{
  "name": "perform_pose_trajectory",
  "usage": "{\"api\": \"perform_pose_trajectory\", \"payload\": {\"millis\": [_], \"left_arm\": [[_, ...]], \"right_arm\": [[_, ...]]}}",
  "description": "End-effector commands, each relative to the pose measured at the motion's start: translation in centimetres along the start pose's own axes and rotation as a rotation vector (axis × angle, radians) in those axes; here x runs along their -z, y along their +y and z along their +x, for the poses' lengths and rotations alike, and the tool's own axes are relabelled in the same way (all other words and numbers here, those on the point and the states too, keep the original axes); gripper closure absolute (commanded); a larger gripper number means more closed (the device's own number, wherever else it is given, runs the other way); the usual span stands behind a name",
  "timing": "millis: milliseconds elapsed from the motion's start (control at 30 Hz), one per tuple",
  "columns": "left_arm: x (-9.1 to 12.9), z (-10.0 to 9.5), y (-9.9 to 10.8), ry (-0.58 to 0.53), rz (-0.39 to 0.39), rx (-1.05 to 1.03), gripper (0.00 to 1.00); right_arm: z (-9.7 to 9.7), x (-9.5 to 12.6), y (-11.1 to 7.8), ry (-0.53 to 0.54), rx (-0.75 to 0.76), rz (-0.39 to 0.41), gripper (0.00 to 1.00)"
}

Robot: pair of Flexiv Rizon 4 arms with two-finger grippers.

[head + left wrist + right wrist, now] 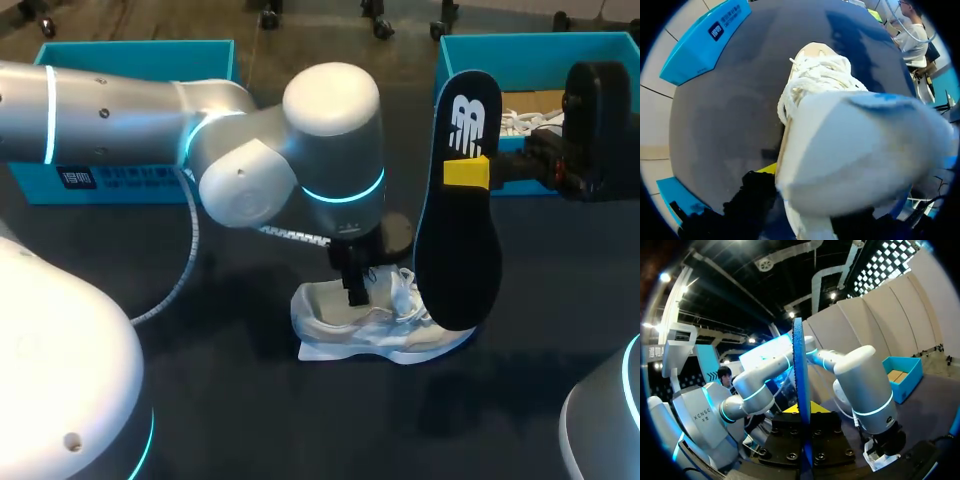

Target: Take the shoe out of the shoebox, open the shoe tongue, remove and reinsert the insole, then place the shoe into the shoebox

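Right end effector point(465, 172), coming in from the right edge of the head view, is closed on the insole point(458, 240), pinching it near its upper end, just below the white logo. The insole hangs nearly upright with its dark face to the camera. Its top rises in front of the left wall of the shoebox point(520, 40) at upper right, and its lower end overlaps the toe of the shoe point(375, 325). In the right wrist view the insole stands edge-on between the yellow tips.

The left end effector point(355, 285) reaches straight down at the shoe's opening in the middle of the frame. Whether it is clamped on the shoe or only resting against it cannot be told.

The shoe sits upright on the dark desk point(250, 400), toe toward the right, laces loose, well apart from both boxes. A second blue box point(130, 50) lies along the far edge at upper left. Bare desk stretches across the lower middle in front of the shoe, and a narrower strip runs between the two boxes at upper middle. A grey cable point(185, 260) droops to the desk at left of the shoe.
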State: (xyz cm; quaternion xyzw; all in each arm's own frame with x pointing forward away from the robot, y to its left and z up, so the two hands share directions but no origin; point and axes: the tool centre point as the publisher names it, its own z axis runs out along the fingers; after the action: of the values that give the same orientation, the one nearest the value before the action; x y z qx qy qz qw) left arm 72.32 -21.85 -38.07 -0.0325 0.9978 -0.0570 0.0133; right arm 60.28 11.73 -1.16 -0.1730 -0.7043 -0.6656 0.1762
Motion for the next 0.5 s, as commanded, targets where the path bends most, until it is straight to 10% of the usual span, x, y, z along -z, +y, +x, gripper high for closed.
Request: {"api": "perform_pose_trajectory", "payload": {"millis": [33,500], "left_arm": [[-0.5,0.0,-0.4,-0.002,-0.007,0.000,0.98],[0.1,-1.0,0.1,0.003,0.022,-0.070,1.00]], "right_arm": [[-0.2,-0.2,0.0,0.002,0.000,0.001,1.00],[-0.2,-0.2,0.0,0.002,0.000,0.001,1.00]]}}
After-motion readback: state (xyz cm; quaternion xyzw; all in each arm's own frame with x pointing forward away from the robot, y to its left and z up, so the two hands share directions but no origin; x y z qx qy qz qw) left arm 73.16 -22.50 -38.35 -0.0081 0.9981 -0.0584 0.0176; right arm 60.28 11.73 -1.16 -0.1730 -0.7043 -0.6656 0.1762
